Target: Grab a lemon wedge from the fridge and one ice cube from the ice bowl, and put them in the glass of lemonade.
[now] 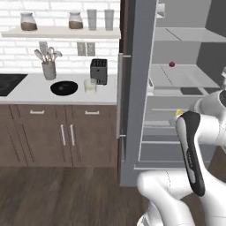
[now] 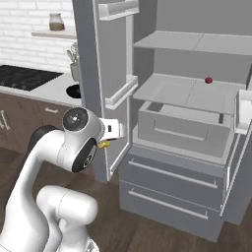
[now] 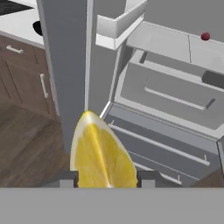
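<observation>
A bright yellow lemon wedge [image 3: 101, 155] sits clamped between the two dark fingertips of the gripper [image 3: 105, 178], its pointed end standing up past them. In the right base view the wedge [image 2: 103, 144] shows as a small yellow sliver under the white hand, held in the air in front of the open fridge [image 2: 187, 147], near the lower edge of its left door. In the left base view a tip of yellow [image 1: 179, 112] peeks out just above the arm's dark-striped forearm.

The fridge is matte grey and stands with both doors swung wide. Inside are pale grey shelves, a pull-out bin in the middle and two drawers with long horizontal handles below. A tiny dark red ball [image 2: 208, 79] lies alone toward the right of the middle shelf, well apart from the gripper.

Left of the fridge runs a white counter [image 1: 31, 90] over brown wood cabinets. On it, well away from the wedge, the round black ice bowl [image 1: 64, 88] rests near the front edge. The glass of lemonade [image 1: 90, 85], a short clear tumbler of pale liquid, stands just to the right of the bowl. I cannot make out any ice cube inside the bowl at this distance. Behind the glass is a dark toaster [image 1: 99, 70]. Farther left a grey utensil cup [image 1: 48, 69] holds spoons. A black stovetop [image 1: 9, 82] lies at the far left.
</observation>
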